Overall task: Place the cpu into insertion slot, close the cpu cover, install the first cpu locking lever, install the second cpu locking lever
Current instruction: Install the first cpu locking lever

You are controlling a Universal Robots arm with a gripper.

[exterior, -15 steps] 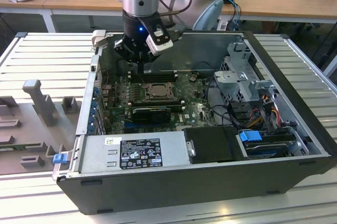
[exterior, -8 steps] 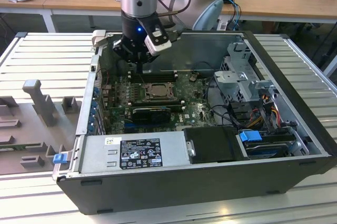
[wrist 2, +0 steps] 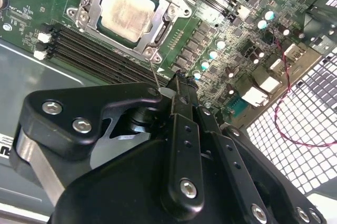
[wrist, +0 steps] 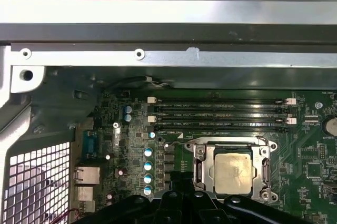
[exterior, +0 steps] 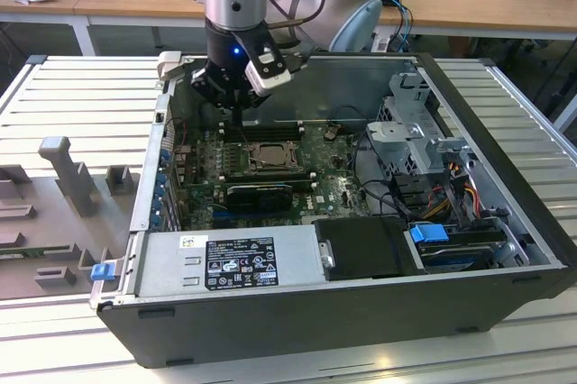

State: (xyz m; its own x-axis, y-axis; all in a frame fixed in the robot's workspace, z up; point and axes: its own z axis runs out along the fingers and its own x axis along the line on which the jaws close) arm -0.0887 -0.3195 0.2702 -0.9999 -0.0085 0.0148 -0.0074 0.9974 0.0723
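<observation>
The cpu [wrist 2: 128, 12] lies flat in the insertion slot [exterior: 266, 157] on the green motherboard, also seen as a pale square [wrist: 233, 173] in the first wrist view. The silver cpu cover [wrist 2: 159, 30] is down around it, framing the chip [wrist: 200, 167]. A thin locking lever rod [wrist 2: 154, 71] rises from the socket's corner to my gripper's tip. My gripper [wrist 2: 176, 84] is shut, its black fingers pressed together, touching or just beside the rod's end; whether the rod is clamped I cannot tell. In the exterior view the gripper [exterior: 236, 115] hangs just behind the socket over the memory slots.
Long black memory slots [wrist: 221, 113] run beside the socket. The open case has a power supply [exterior: 230, 258] in front, a drive cage [exterior: 424, 141] with cables at the exterior view's right, and a perforated rear wall [wrist 2: 295, 129] with a red wire close to the gripper.
</observation>
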